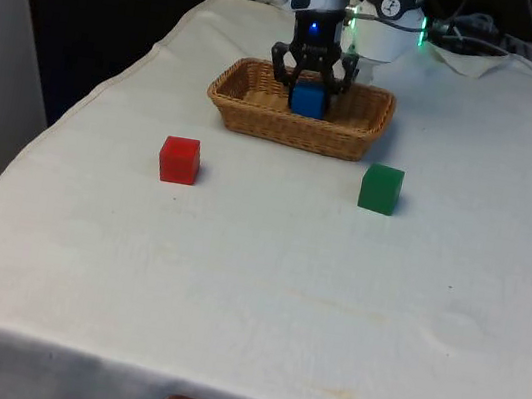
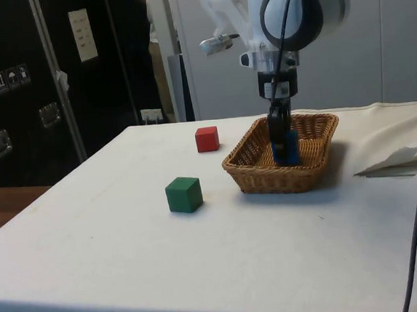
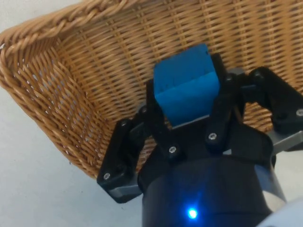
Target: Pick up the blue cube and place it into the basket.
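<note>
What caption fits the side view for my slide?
Gripper lowers the blue cube into the wicker basket, with the red cube and green cube outside on the table.

1. The basket [image 1: 259, 117] stands on the table [image 1: 252, 288], at the far end.
2. The gripper [image 1: 312, 77] hangs over the basket, with one cube [image 1: 308, 99] between its fingers, inside the basket rim.
3. A second cube [image 1: 179, 160] lies before the basket, toward the front view's left.
4. A third cube [image 1: 381, 188] lies before the basket, toward the front view's right, well apart from the second.
</note>
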`<control>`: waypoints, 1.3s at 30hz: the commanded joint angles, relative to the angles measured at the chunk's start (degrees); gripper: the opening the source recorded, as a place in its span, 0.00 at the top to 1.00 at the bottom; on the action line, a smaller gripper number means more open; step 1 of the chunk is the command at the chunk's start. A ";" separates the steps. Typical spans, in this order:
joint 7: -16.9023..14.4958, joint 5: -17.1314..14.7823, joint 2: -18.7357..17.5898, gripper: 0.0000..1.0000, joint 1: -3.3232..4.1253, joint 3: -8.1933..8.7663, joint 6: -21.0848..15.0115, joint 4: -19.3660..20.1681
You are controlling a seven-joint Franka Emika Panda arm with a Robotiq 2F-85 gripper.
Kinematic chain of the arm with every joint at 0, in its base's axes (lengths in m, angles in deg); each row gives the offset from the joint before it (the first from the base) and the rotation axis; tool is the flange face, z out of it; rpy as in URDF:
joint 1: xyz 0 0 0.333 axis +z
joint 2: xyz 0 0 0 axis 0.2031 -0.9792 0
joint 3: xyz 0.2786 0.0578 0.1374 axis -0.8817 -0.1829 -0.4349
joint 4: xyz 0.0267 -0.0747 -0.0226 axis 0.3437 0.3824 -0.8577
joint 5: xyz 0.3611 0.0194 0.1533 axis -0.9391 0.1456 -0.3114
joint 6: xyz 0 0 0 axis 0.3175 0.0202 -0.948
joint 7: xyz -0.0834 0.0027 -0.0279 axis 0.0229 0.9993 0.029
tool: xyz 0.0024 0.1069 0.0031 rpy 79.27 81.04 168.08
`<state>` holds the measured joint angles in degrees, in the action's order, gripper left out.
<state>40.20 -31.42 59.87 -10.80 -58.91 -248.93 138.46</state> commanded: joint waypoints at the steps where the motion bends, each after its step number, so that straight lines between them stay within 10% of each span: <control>1: 0.00 0.00 0.00 0.65 0.00 0.00 0.00 0.00; 8: -0.23 -0.23 0.17 0.00 0.00 -0.06 0.17 0.06; 20: -0.06 0.00 0.86 0.00 0.00 0.06 0.29 -0.11; 39: 1.20 1.32 5.50 0.00 -0.17 0.00 11.29 -6.13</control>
<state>40.31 -31.25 65.94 -10.86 -58.86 -237.93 132.78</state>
